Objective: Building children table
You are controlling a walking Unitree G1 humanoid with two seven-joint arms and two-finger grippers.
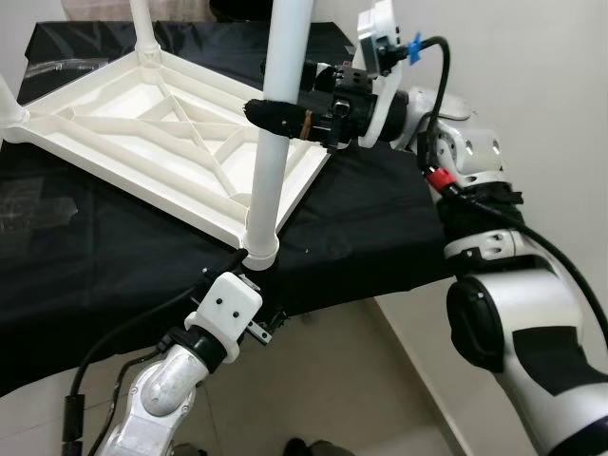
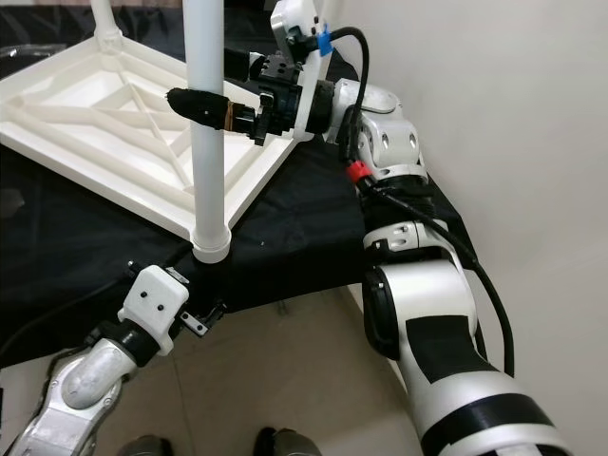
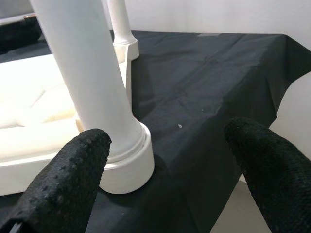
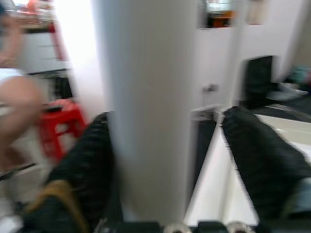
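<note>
A white plastic children's table [image 1: 142, 123] lies upside down on a surface draped in black cloth [image 1: 380, 218]. A white leg [image 1: 271, 180] stands upright in its near corner socket [image 1: 258, 249]. My right gripper [image 1: 275, 100] is open around this leg at mid height; in the right wrist view one finger [image 4: 82, 160] rests against the leg [image 4: 146, 111] and the other finger [image 4: 262, 155] stands a little off it. My left gripper [image 3: 167, 141] is open at the base of the leg, its fingers [image 3: 73, 179] on either side of the socket [image 3: 126, 165].
Two more legs stand in the far corner [image 1: 142, 24] and the left corner [image 1: 8, 104]. The cloth's edge drops off just beyond the near corner, with tiled floor [image 1: 380, 380] below and a white wall [image 1: 551, 66] to the right. A red stool [image 4: 63, 121] is blurred behind the leg.
</note>
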